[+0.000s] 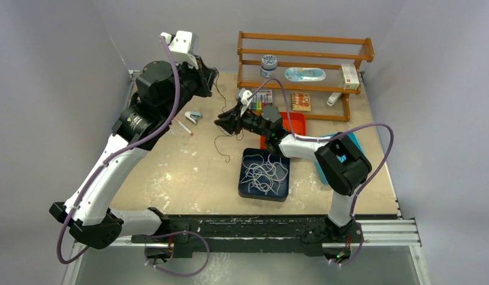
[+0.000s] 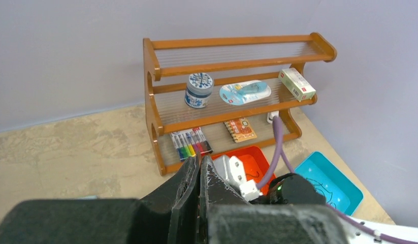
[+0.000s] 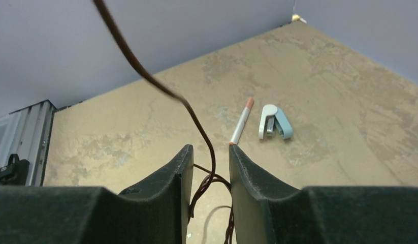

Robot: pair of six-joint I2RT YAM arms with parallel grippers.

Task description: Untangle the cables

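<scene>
Brown cable: one strand; we see it slant from the upper left of the right wrist view down between the fingers.
Right claw: parted, straddling the strand, not pinching.
Left claw: pressed shut; we judge it holds the strand's upper end.
Pale cables: heaped in the dark tray, centre of the overhead view.

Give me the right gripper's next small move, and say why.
Probably close the right gripper on the brown cable. Its jaws stand apart with the strand running between them and twisting lower down, while the left gripper, jaws shut, seems to hold the upper end. A grip would let it pull the twist apart.
</scene>
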